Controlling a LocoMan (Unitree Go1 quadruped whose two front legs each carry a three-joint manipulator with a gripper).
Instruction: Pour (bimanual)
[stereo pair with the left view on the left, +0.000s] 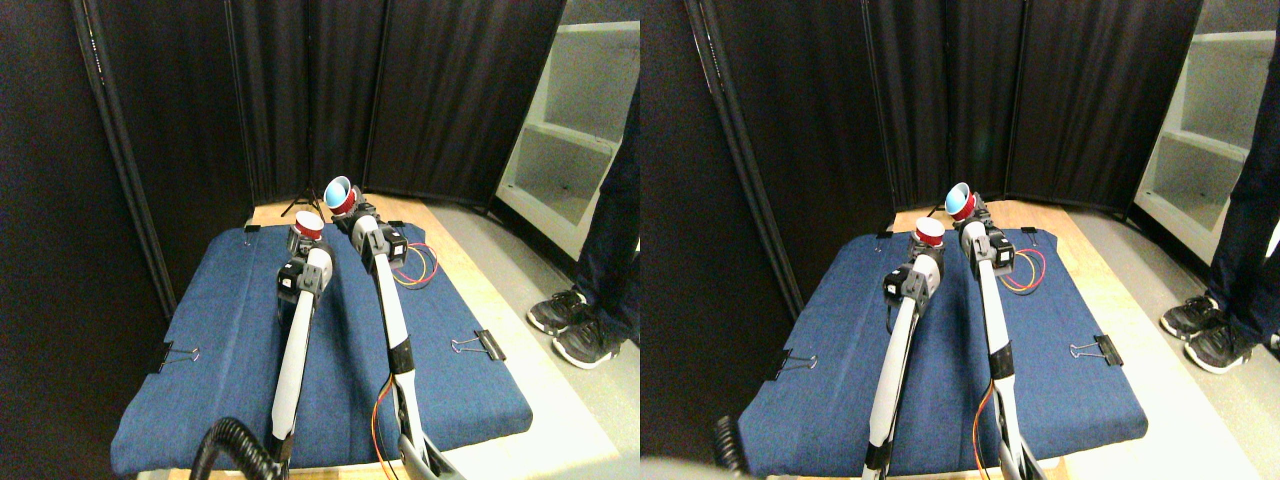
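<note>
Reaching up from the bottom of the view, both pale manipulators stretch over a surface covered in blue cloth. The left hand pinches a red cup that stands roughly upright above the far part of the cloth. The right hand pinches a second red cup, tilted so its pale blue inside faces the camera and its mouth leans toward the left cup; the two cups are near each other but apart (whether anything is inside either one cannot be told). Black binder clips grip the cloth's edges, and a loop of coloured wires lies on the right of the cloth. A person's dark legs and shoes stand on the floor at right, before black curtains and a white shelf.
</note>
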